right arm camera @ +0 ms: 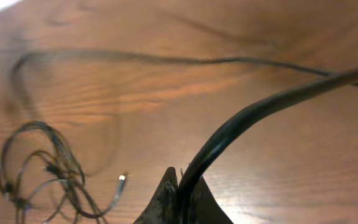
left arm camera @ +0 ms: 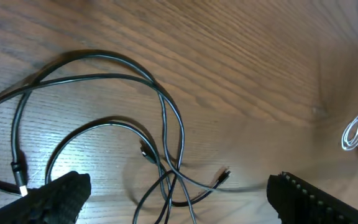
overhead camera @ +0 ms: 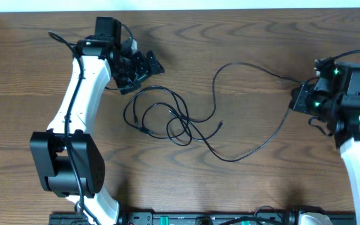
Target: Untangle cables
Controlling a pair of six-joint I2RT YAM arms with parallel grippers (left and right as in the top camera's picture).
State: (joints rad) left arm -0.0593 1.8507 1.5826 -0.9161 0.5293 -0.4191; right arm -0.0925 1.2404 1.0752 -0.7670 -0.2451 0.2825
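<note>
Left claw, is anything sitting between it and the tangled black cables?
Nothing visible does. The left claw stands open beside the tangled black cables, and only bare table lies between them.

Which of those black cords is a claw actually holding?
The long cord stretching right, pinched in the shut right gripper; the looped cords lie loose near the open left gripper.

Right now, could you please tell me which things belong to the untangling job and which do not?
Job: tangled black cables; long black cable clamped in right gripper; open left gripper.
Not job: wooden table; thick arm wiring.
</note>
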